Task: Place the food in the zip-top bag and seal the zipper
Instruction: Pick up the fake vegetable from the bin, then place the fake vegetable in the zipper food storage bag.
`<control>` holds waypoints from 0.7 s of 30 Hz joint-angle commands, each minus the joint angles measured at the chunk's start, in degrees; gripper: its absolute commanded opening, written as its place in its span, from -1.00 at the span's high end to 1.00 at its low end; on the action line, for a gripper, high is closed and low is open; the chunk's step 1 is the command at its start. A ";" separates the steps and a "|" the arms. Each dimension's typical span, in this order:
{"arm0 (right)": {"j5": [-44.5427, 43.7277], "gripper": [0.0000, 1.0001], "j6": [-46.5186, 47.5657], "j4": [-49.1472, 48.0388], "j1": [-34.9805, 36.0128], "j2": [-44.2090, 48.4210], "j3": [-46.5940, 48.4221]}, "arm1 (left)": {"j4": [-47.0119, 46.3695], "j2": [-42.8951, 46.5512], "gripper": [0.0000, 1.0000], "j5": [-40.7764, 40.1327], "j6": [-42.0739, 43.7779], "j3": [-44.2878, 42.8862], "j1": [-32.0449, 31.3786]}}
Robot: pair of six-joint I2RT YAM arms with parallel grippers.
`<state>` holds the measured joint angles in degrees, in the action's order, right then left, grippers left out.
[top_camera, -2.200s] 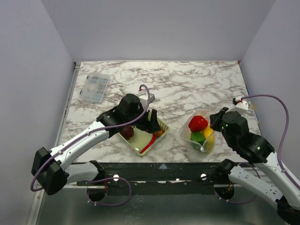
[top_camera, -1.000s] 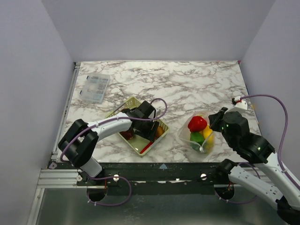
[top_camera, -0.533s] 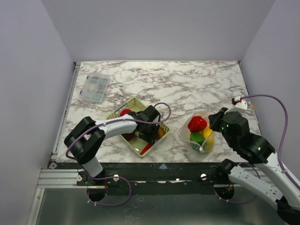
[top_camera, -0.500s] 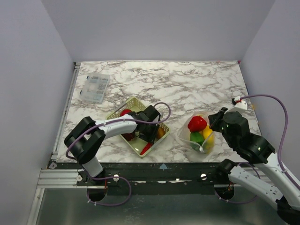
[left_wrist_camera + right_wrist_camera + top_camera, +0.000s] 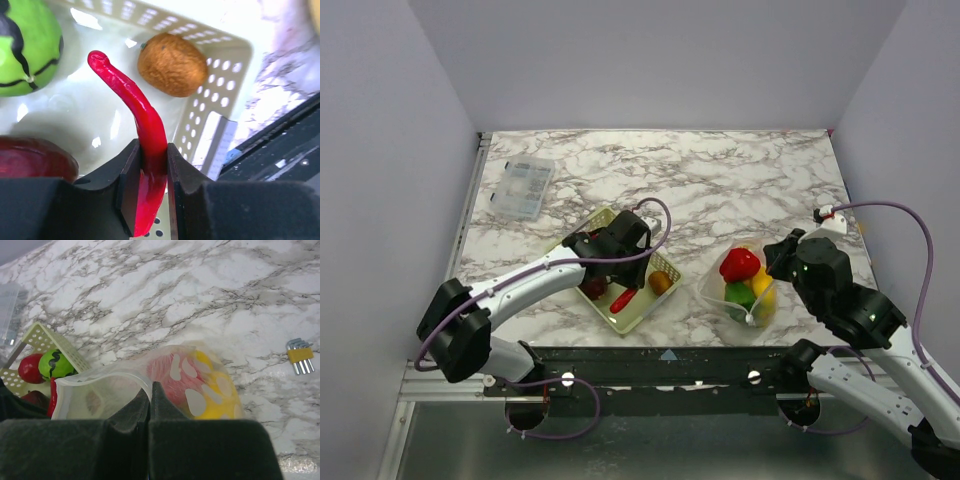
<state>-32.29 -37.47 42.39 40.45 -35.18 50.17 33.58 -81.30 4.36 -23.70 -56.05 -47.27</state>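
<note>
marble tabletop [image 5: 720, 180]; left fingers [image 5: 127, 185] pinch glossy curved red chili [image 5: 145, 127]; right fingers [image 5: 127, 427] clamp crinkly clear bag [image 5: 100, 387].

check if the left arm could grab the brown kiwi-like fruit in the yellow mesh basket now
Probably not yet: the left end effector is shut on the glossy red plastic chili. The fuzzy brown kiwi-like fruit lies uncovered close by in the pale yellow mesh basket, so reach itself looks fine.

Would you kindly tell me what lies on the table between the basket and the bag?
Nothing. The top view shows only bare table between the basket and the bag.
</note>
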 commanded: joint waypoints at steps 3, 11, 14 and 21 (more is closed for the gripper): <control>0.29 0.99 0.24 -2.40 0.18 0.63 -0.49 | 2.27 8.42 0.89 6.73 2.32 -4.69 0.10; 0.27 0.99 0.24 -2.39 0.23 0.48 -0.47 | -12.70 15.85 0.94 32.12 -6.29 -6.40 0.11; 0.31 0.99 0.23 -2.59 0.18 0.71 -0.63 | -23.61 14.14 0.97 43.93 -16.19 -5.65 0.16; 0.48 0.99 0.30 -2.57 0.23 0.73 -0.68 | -61.41 7.22 1.00 56.62 -50.77 -0.82 -1.86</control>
<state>-32.12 -37.45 42.06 40.45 -35.14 49.93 0.08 -69.49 47.97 -49.23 -58.74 -47.48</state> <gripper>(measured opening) 0.008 0.251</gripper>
